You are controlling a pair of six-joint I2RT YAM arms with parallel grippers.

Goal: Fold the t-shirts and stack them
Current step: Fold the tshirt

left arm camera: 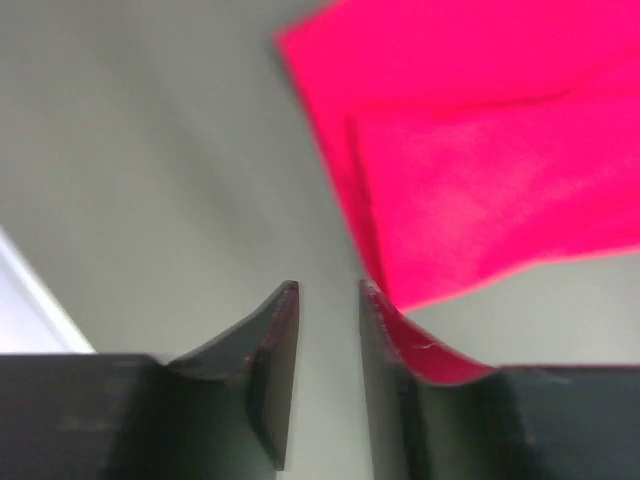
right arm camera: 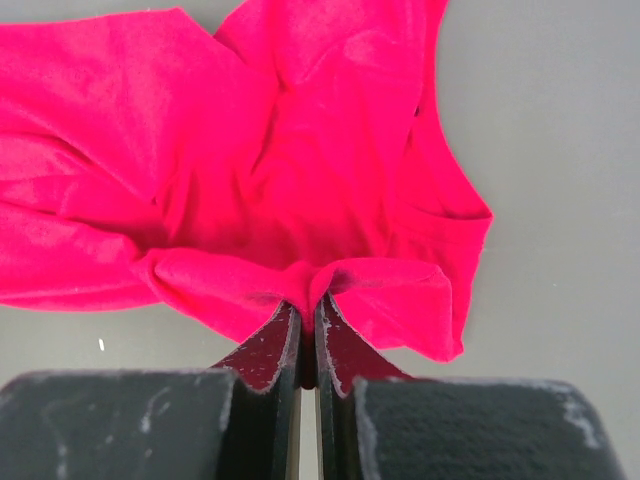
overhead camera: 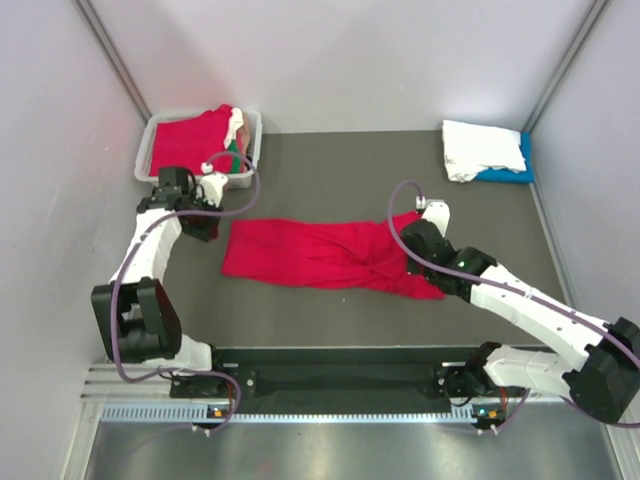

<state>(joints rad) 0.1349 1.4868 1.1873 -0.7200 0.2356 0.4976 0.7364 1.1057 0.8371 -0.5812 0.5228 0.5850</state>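
Soft red shirt (overhead camera: 320,255) pinched at one end.
Right gripper (right arm camera: 308,305) clamps its bunched edge; left gripper (left arm camera: 328,290) apart, empty. Light, floppy: take corners.

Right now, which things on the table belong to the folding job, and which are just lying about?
Job: red t-shirt spread mid-table, pinched by the right gripper; more red shirts heaped in the tub; white t-shirt folded on a blue t-shirt.
Lying about: plastic tub, only a container.
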